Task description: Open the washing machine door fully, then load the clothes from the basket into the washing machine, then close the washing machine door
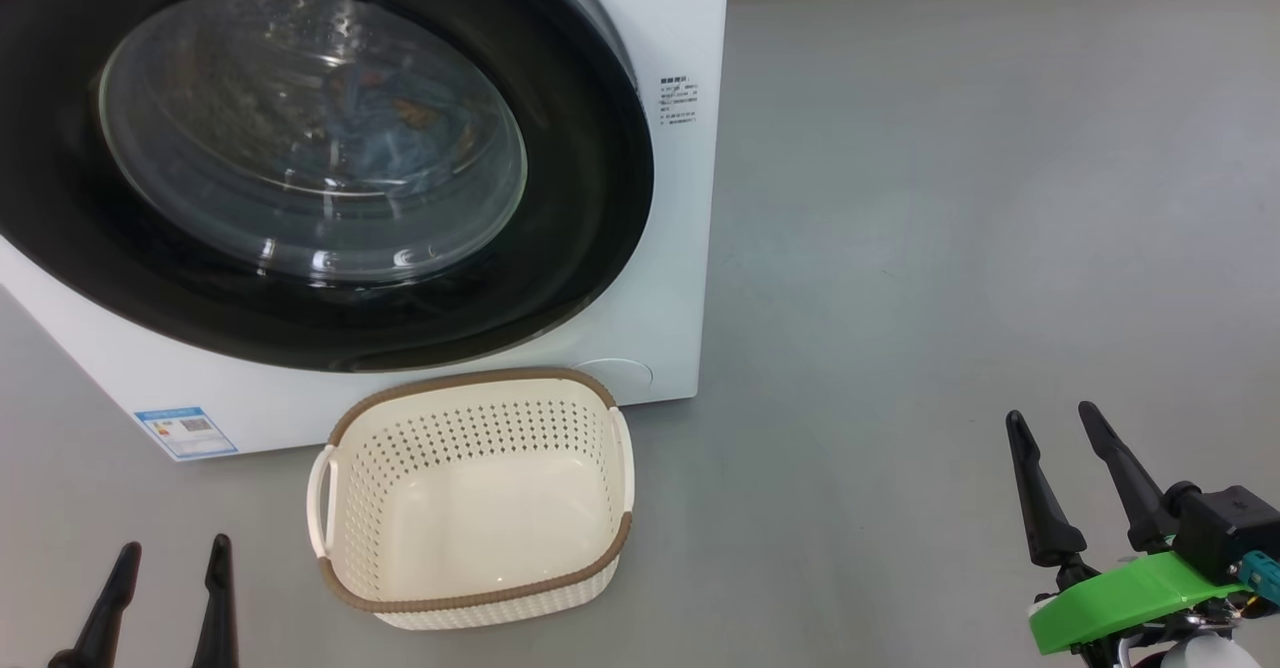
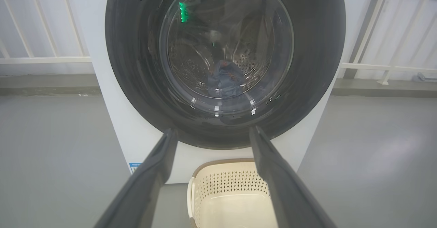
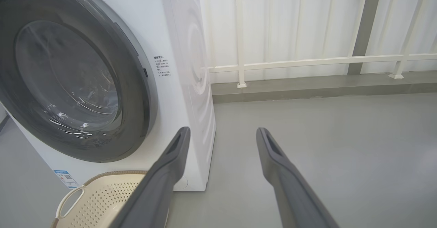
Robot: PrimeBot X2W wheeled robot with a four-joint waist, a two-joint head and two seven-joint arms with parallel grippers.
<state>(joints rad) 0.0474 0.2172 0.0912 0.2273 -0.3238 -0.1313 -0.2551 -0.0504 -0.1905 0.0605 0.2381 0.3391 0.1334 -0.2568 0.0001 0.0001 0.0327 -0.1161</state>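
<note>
Blue clothes [image 2: 225, 83] lie in the steel drum [image 2: 247, 57] behind the shut washing machine door [image 1: 585, 198], the cream basket [image 1: 470, 428] stands on the grey floor [image 1: 950, 198] against the foot of the washing machine [image 1: 680, 278], and the left gripper [image 1: 175, 545] and right gripper [image 1: 1051, 413] hang spread wide, holding nothing.

The grey floor [image 1: 950, 198] carries the washing machine [image 1: 670, 248]. The basket [image 1: 470, 588] stands on it too, just before the machine's front.
</note>
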